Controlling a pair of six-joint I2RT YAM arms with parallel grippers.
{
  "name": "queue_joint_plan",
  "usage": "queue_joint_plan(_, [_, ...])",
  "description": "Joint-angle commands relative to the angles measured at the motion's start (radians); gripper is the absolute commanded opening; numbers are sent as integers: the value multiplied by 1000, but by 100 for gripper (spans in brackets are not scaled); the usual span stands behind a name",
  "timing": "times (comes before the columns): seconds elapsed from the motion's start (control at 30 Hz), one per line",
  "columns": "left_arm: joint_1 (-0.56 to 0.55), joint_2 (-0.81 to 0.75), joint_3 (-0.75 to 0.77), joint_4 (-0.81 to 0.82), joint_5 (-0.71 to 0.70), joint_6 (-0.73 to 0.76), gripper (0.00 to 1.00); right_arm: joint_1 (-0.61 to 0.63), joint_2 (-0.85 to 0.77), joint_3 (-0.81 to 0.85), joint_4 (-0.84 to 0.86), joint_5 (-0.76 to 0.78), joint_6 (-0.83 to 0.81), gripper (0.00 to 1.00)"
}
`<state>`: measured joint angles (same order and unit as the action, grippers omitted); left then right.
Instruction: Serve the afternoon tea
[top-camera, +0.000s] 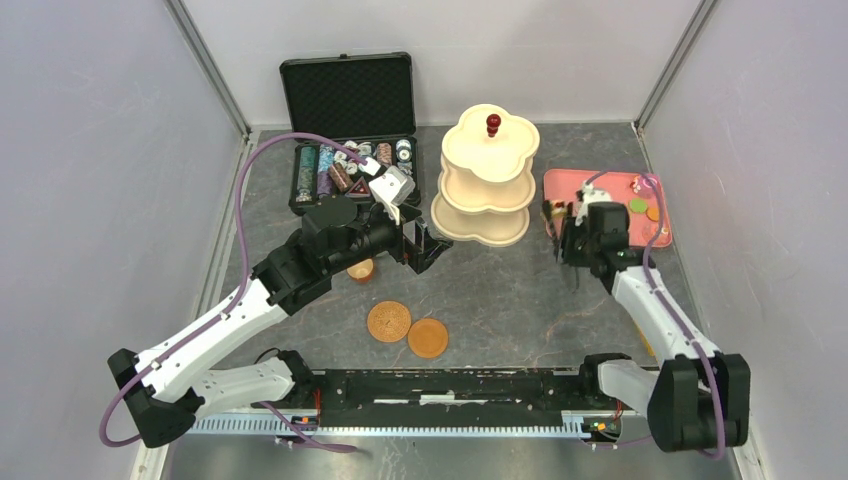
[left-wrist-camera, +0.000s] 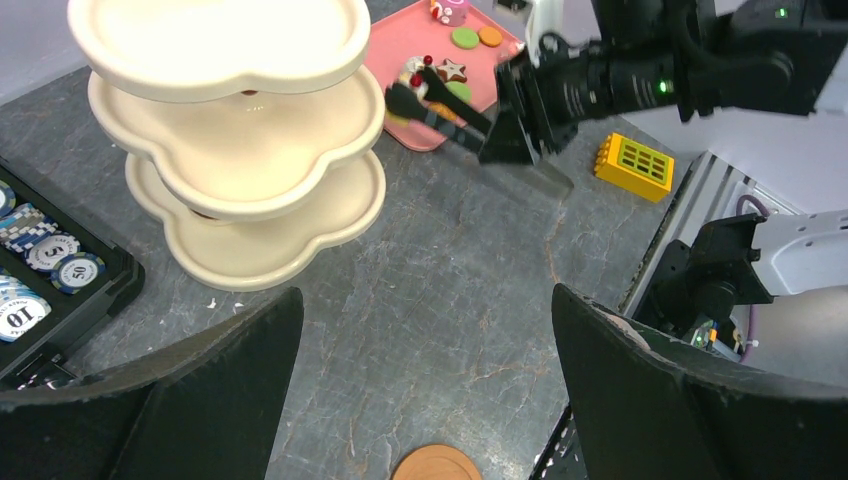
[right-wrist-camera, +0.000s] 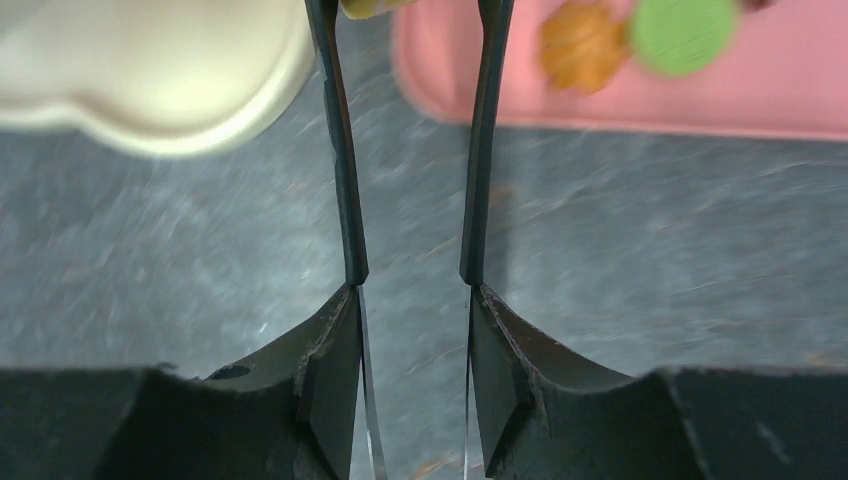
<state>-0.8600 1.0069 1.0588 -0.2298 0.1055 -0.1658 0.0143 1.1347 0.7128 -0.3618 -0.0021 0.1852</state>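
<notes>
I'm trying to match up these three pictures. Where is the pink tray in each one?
Top external: the pink tray lies at the right, next to the cream stand.
Left wrist: the tray is at top centre, beyond the stand.
Right wrist: the tray is at upper right, blurred and cut off by the top edge.
Shared landmark: the cream stand, left of the tray in every view.

Pale lilac-grey walls (top-camera: 90, 150) close in a dark grey, veined table (top-camera: 500, 290) on its left, far and right; metal posts (top-camera: 205, 65) stand at both far corners.
</notes>
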Motion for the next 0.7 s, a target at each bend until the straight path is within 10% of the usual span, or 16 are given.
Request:
queue_joint_plan(0.0, [-3,-11,0,39,-7,-46,100,110,-120,-93,35,-11,96,18])
queue_joint_plan(0.33, [-3,-16,-5,39,-23,-41,100,398,-190,-230,180,-4,207,19])
queue_joint_plan(0.67, [-3,4,-10,40,-35,-35,100,598,75,-110,354,114,229,18])
